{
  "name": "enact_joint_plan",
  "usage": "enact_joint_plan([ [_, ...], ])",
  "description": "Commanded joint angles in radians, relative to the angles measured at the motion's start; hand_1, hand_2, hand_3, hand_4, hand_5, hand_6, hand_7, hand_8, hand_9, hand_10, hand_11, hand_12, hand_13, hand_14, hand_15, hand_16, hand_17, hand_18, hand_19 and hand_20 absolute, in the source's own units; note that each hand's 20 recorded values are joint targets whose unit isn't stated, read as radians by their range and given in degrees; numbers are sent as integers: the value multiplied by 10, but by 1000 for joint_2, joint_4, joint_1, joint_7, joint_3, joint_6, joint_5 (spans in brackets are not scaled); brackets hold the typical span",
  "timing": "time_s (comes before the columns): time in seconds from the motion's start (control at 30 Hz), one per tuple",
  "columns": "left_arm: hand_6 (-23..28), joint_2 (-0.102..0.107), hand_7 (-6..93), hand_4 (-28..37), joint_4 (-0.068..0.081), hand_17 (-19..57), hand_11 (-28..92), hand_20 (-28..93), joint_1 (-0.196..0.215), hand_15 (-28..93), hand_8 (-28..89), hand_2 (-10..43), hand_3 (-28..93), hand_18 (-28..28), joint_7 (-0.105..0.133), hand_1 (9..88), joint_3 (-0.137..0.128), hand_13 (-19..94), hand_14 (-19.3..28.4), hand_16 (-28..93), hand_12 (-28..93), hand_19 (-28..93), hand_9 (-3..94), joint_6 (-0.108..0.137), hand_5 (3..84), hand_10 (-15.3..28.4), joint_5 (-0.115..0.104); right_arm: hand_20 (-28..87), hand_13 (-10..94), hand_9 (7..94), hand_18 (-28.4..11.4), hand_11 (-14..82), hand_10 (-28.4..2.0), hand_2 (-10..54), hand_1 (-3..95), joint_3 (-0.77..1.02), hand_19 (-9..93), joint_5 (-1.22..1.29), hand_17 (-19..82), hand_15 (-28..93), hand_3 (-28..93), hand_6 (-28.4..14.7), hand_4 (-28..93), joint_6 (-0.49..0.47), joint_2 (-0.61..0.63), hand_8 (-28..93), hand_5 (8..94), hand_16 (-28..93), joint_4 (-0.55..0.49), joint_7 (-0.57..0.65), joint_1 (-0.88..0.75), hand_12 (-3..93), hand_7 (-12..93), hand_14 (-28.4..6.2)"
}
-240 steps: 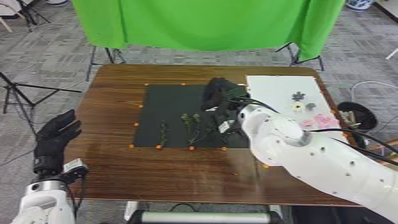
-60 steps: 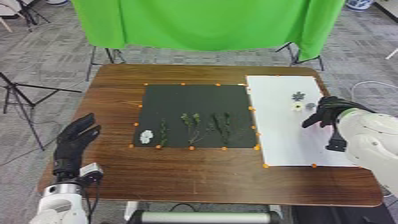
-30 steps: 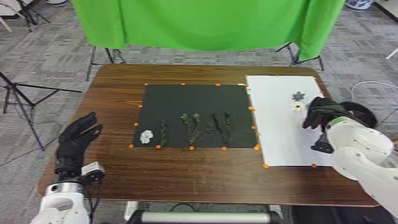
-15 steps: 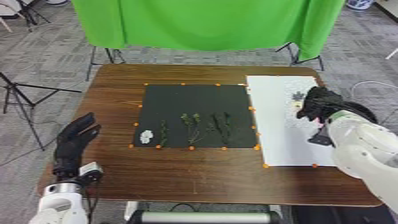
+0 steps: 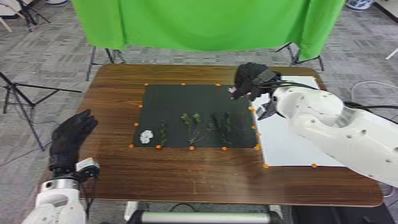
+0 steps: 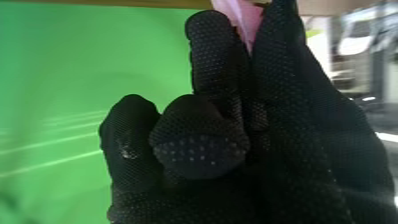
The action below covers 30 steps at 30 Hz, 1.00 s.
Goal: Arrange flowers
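1. Head view: the right hand is hovering at the far right corner of the black sheet, its fingers grasping a pink flower.
2. Right wrist view: the pink petals are poking out between the fingertips.
3. A white flower is lying near the sheet's near left corner — green sprigs are resting to its right.
4. The left hand is waiting at the desk's left edge, fingers empty and partly curled.
5. Beyond the desk, a blue-and-white pot is standing on the floor — its contents are too small to tell.
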Motion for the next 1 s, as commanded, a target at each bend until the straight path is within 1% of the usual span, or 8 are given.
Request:
enact_joint_plan([
  [0.03, 21, -1, 206, -282, 3, 170, 236, 204, -36, 203, -96, 200, 565, 102, 20, 376, 33, 411, 137, -23, 103, 137, 470, 36, 524, 131, -38, 613, 916, 900, -126, 39, -104, -95, 646, -196, 932, -29, 629, 614, 601, 14, -221, -19, -295, 36, 784, 313, 89, -95, 224, 330, 249, -14],
  [0.17, 30, 1, 206, -283, 2, 181, 237, 206, -42, 200, -89, 245, 573, 101, 9, 374, 34, 429, 138, -22, 104, 125, 516, 43, 586, 134, -27, 616, 916, 900, -126, 39, -104, -95, 638, -224, 932, -44, 628, 616, 609, 17, -227, -37, -381, 32, 783, 312, 154, -96, 224, 327, 254, -14],
  [0.53, 38, 4, 209, -283, 12, 178, 233, 212, -72, 200, -84, 243, 627, 94, 0, 355, 52, 437, 134, -22, 108, 109, 532, 26, 622, 133, -19, 619, 912, 890, -126, 36, -94, -95, 622, -280, 932, -60, 626, 622, 633, 30, -233, -79, -503, 14, 771, 309, 281, -69, 208, 317, 277, -15],
  [0.6, 34, 3, 203, -282, 20, 176, 231, 212, -83, 201, -83, 228, 635, 93, -4, 360, 58, 436, 135, -21, 110, 109, 528, 31, 611, 132, -14, 620, 911, 887, -127, 37, -93, -95, 618, -287, 932, -60, 625, 624, 639, 32, -233, -76, -520, 8, 766, 308, 298, -68, 205, 317, 282, -16],
  [0.67, 27, 4, 198, -231, 27, 172, 226, 215, -85, 200, 9, 143, 633, 93, 7, 425, 61, 434, 134, -20, 116, 116, 519, 19, 571, 130, -19, 621, 910, 883, -129, 37, -91, -95, 614, -287, 932, -67, 625, 625, 644, 33, -234, -77, -537, 2, 764, 307, 314, -65, 201, 315, 286, -16],
  [0.73, 25, 3, 196, -209, 29, 174, 224, 216, -90, 201, 37, 108, 630, 93, 11, 443, 66, 435, 133, -19, 118, 119, 514, 13, 557, 128, -26, 622, 909, 882, -130, 37, -90, -95, 607, -291, 932, -66, 625, 626, 653, 35, -235, -66, -553, -1, 760, 306, 332, -63, 200, 312, 293, -16],
  [0.8, 24, -1, 194, -186, 35, 176, 219, 220, -94, 199, 41, 78, 624, 95, 7, 454, 65, 436, 134, -17, 119, 122, 509, 0, 552, 126, -5, 622, 908, 880, -131, 38, -89, -95, 602, -292, 932, -65, 624, 628, 663, 37, -236, -71, -568, -3, 756, 305, 351, -54, 201, 311, 297, -17],
  [1.0, 19, -10, 181, -129, 47, 175, 204, 224, -97, 185, 17, 11, 615, 98, 12, 477, 57, 433, 133, -13, 123, 116, 492, -49, 538, 120, 16, 623, 906, 875, -131, 40, -84, -95, 595, -301, 932, -67, 624, 630, 672, 42, -238, -63, -602, -7, 748, 302, 398, -37, 202, 312, 306, -17],
])
